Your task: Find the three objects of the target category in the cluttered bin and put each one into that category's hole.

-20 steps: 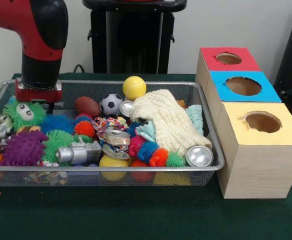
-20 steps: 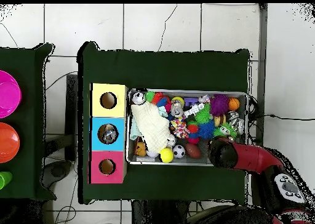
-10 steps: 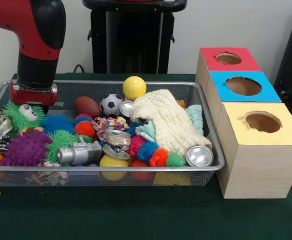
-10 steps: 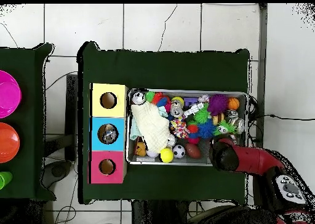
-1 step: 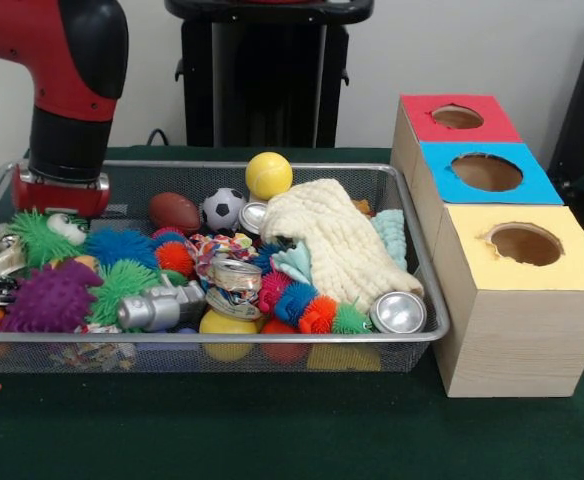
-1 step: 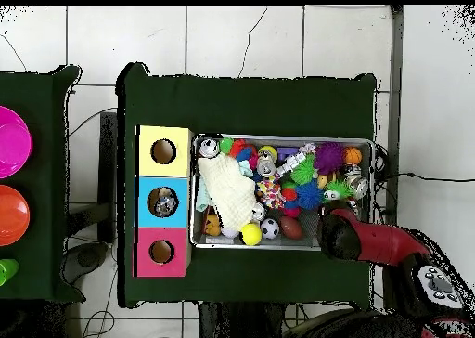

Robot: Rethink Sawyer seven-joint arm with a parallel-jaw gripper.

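A wire mesh bin [image 5: 272, 338] [image 6: 283, 247] holds a heap of toys. At its back lie a yellow ball [image 5: 268, 175] [image 6: 250, 234], a small soccer ball [image 5: 223, 209] [image 6: 270, 228] and a brown football [image 5: 175, 212] [image 6: 290, 227]. Silver cans [image 5: 399, 313] [image 5: 158, 307] lie at the front, and a crushed patterned can [image 5: 234, 280] in the middle. Spiky balls in purple [image 5: 50, 297], blue [image 5: 118, 247] and green [image 5: 118, 281] fill the left. My gripper [image 5: 58, 195] [image 6: 338, 234] hangs over the bin's back left corner, just above a green furry toy with eyes [image 5: 44, 236]. Its lower end is hidden behind that toy.
A cream knitted cloth [image 5: 337, 240] [image 6: 226, 188] covers the bin's right half. Beside the bin stand three wooden boxes with round holes on top: red [image 5: 458, 118], blue [image 5: 486, 172] and yellow [image 5: 525, 245]. Pink and orange plates [image 6: 11, 141] sit on another table.
The arm has drifted a little left and toward the bin's front. The green furry toy has sunk lower and tipped, its eyes now facing more sideways.
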